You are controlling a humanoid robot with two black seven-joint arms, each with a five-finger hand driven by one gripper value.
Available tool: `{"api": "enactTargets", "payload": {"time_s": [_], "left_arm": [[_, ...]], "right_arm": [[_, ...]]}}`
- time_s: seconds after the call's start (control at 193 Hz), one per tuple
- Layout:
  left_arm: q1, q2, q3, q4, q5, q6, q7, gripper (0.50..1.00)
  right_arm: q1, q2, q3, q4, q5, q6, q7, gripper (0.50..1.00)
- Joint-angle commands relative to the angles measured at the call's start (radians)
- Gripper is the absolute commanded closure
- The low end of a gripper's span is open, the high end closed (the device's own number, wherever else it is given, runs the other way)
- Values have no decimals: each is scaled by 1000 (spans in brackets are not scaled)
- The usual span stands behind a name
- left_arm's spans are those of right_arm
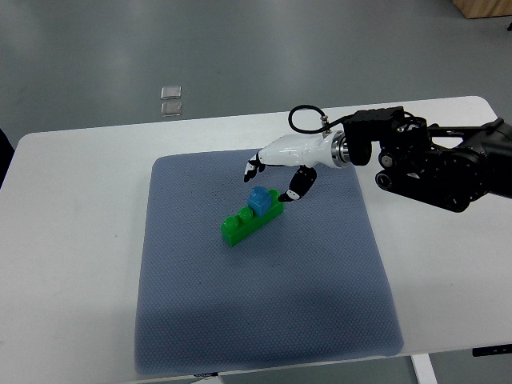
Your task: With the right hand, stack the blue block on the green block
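A small blue block (259,199) sits on top of the right half of a long green block (251,218), which lies at an angle on the grey mat (264,320). My right hand (272,179) is white with black fingertips and comes in from the right on a black arm (436,164). It hovers just above and behind the blue block. Its fingers are spread and hold nothing. The thumb tip (293,193) is close to the green block's right end. The left arm is out of view.
The mat lies on a white table (72,264). Two small clear squares (171,99) lie on the grey floor beyond the table's far edge. A wooden piece (484,8) shows at the top right corner.
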Motion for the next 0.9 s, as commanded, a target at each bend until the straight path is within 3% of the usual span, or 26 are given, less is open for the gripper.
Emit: {"api": "enactTargets", "payload": {"time_s": [0.0,0.104,0.192,0.414,0.704,0.792,0.896], "left_arm": [[0,0,0,0,0,0,0,500],[0,0,0,0,0,0,0,500],[0,0,0,0,0,0,0,500],[0,0,0,0,0,0,0,500],[0,0,0,1,0,0,0,500],[0,0,0,0,0,0,0,500],[1,0,0,0,0,0,0,500]], "right_arm": [[8,-16,20,0,116,59,-3,619],[10,-41,94,-2,239,143,-17,589],[8,-59,126,-9,303,166,-35,587],[-23,-93,172,-39,604,154,-74,587],[-234,-47,361,-172,1053,148,-74,587],[-277,-19,387,-189,1101,114,-60,587],[-317,5,441,-197,1115,2,-58,587]]}}
